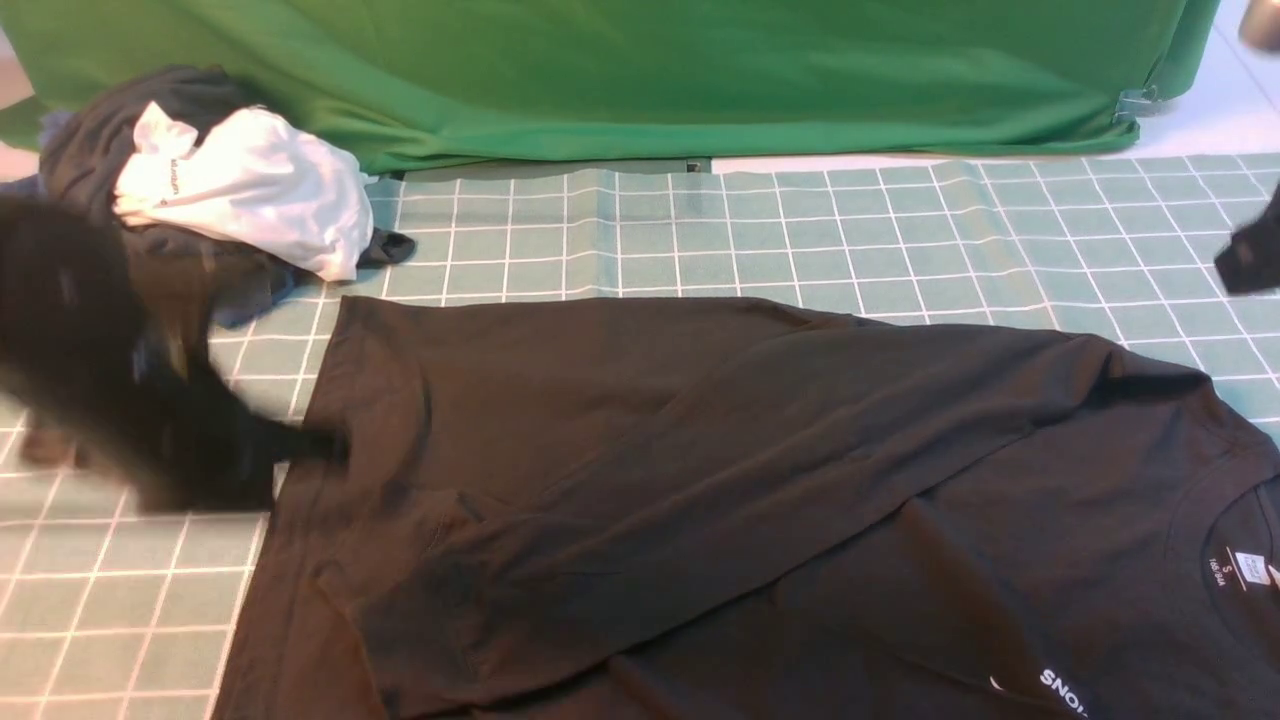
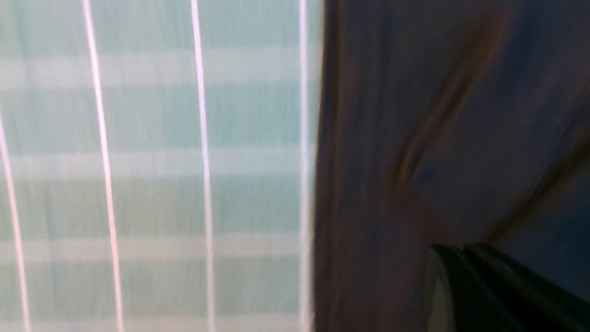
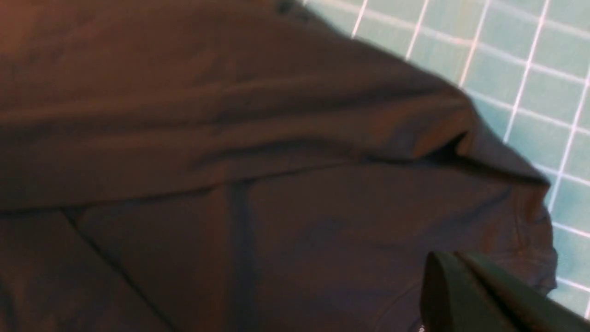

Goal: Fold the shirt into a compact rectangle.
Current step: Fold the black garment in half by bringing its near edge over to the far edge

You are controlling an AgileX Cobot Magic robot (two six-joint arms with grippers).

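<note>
The black shirt lies spread on the green grid mat, collar and neck label to the right, hem to the left. A long fold of fabric lies slanted across its body. A bit of white chest print shows at the front edge. My left gripper is blurred, its tip at the shirt's hem edge. In the left wrist view its fingers are pressed together over black fabric; no pinch on cloth shows. My right gripper hangs at the far right, apart from the shirt, fingers together above the shoulder area.
At the back left, a crumpled white garment lies on a dark grey one. A green cloth covers the far side, with a metal clip at its right end.
</note>
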